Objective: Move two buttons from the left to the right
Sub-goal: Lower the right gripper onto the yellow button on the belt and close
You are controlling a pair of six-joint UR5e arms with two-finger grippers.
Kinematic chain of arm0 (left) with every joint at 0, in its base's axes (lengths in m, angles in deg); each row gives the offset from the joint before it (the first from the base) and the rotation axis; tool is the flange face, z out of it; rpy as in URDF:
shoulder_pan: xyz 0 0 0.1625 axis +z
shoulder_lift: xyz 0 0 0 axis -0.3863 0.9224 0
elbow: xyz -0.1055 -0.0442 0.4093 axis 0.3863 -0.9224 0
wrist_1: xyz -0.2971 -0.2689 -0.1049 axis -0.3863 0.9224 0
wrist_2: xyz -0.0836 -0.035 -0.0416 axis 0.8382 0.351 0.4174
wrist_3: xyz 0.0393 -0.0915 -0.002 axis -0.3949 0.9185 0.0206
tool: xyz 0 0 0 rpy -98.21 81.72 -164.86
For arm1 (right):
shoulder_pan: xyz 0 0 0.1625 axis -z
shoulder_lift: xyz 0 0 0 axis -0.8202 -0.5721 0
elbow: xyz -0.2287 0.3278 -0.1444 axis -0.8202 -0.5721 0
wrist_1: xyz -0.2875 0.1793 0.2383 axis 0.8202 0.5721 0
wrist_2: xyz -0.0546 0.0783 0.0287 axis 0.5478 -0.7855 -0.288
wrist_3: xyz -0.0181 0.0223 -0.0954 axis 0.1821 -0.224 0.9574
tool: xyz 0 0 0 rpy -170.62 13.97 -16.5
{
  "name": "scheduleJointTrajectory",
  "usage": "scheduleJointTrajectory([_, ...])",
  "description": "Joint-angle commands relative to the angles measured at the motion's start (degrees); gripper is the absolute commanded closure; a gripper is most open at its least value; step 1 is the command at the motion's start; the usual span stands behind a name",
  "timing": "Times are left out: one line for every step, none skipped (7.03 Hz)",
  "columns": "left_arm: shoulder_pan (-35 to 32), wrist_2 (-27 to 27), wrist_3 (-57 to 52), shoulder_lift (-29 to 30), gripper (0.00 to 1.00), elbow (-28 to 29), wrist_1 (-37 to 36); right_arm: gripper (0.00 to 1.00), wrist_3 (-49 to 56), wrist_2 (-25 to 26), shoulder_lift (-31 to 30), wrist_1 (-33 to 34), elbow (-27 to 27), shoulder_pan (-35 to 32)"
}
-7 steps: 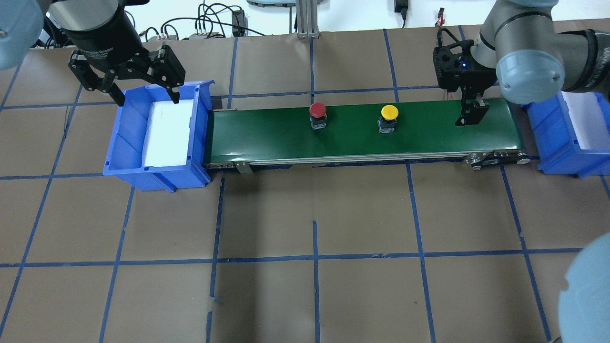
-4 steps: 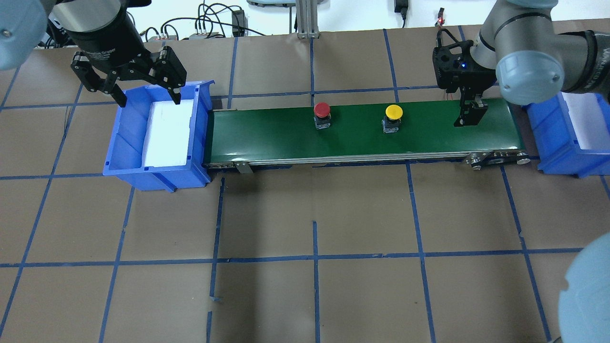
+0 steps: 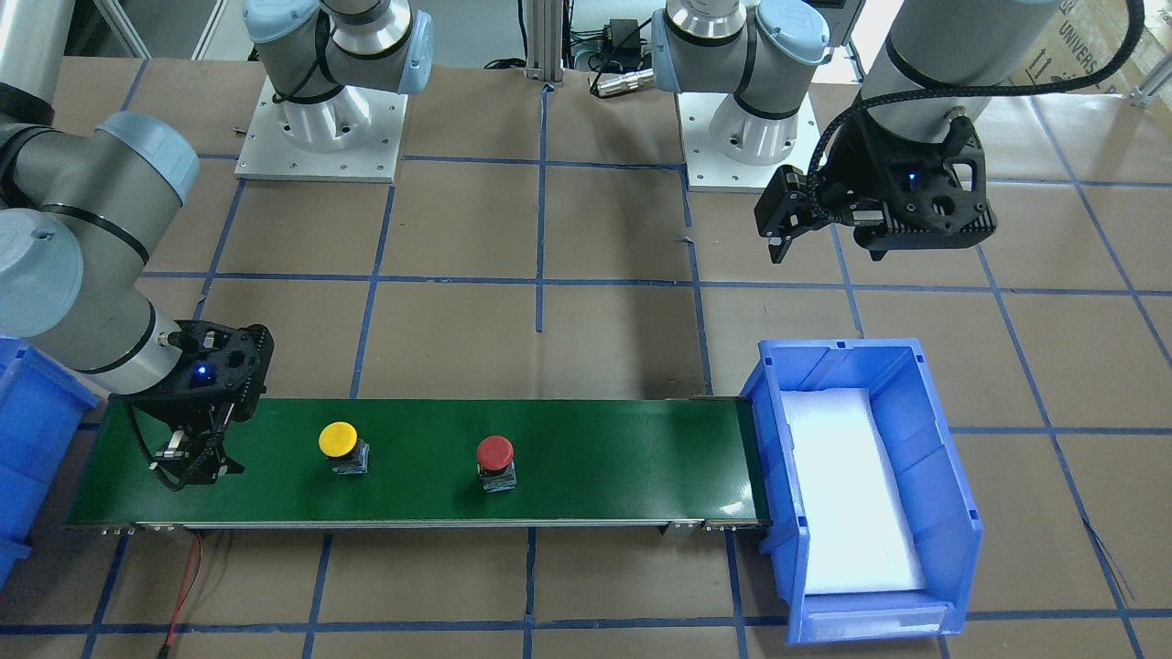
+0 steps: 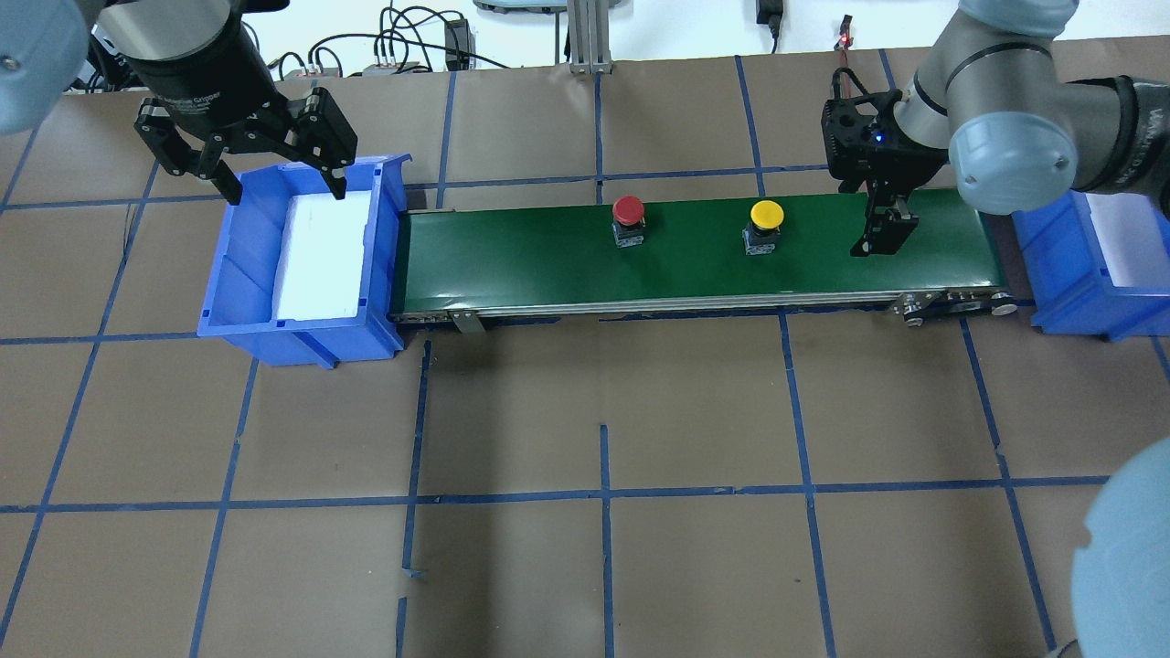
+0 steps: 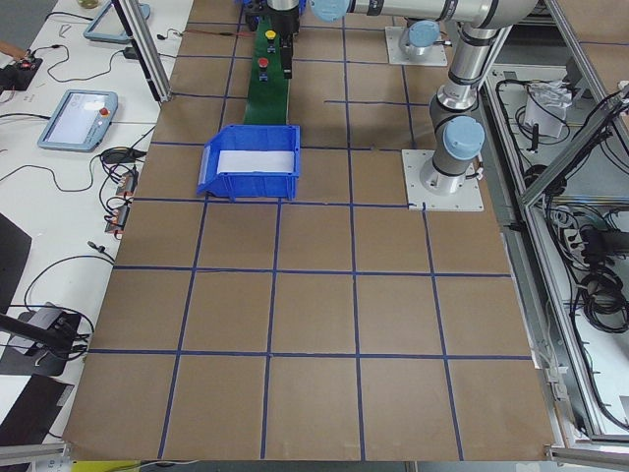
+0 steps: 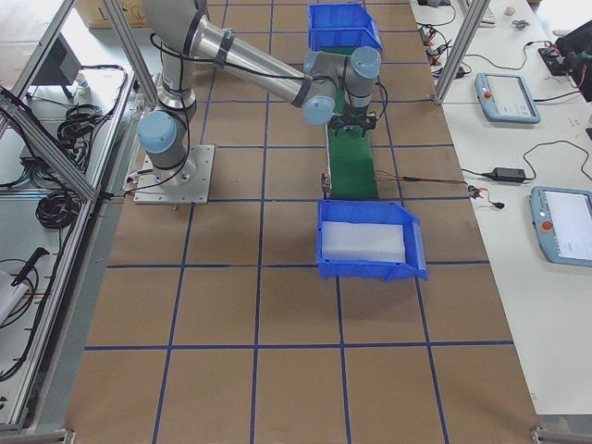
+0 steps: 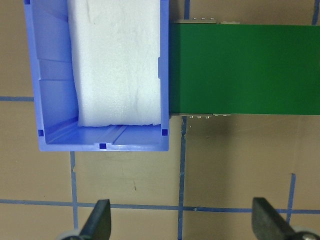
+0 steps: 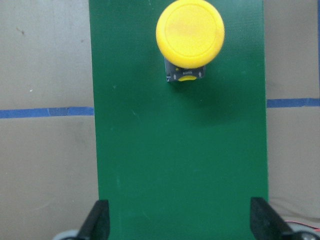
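The yellow button [image 4: 766,215] and the red button [image 4: 628,210] stand upright on the green conveyor belt [image 4: 548,265], the red one to the yellow one's left. My right gripper [image 4: 882,233] hangs open and empty low over the belt's right part, just right of the yellow button. In the right wrist view the yellow button [image 8: 190,34] lies ahead of the open fingers [image 8: 97,222], apart from them. My left gripper [image 4: 285,190] is open and empty above the far rim of the left blue bin [image 4: 302,320].
The left bin holds a white foam pad [image 4: 320,251] and abuts the belt's left end. A second blue bin [image 4: 1069,311] sits off the belt's right end, partly hidden by my right arm. Brown table with blue tape grid [image 4: 603,498] lies in front.
Both buttons have moved to the right along the belt. My right gripper has shifted a little left toward the yellow button. My left gripper has barely moved.
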Motion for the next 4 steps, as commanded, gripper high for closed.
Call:
scheduleJointTrajectory([-0.01,-0.01,0.00,0.18,0.00,0.01,0.00,0.00,-1.87,-0.37,-0.19,0.02,1.69,0.25])
scheduleJointTrajectory([-0.01,-0.10,0.00,-0.08,0.00,-0.07,0.00,0.00,-1.96,-0.37,-0.27,0.02,1.78,-0.10])
scheduleJointTrajectory([0.08,-0.45,-0.17,-0.17,0.00,-0.08,0.00,0.00,-1.96,-0.37,-0.27,0.02,1.87,-0.10])
scheduleJointTrajectory([-0.01,-0.62,-0.09,0.18,0.00,-0.08,0.00,0.00,-1.87,-0.28,-0.27,0.02,1.79,-0.19])
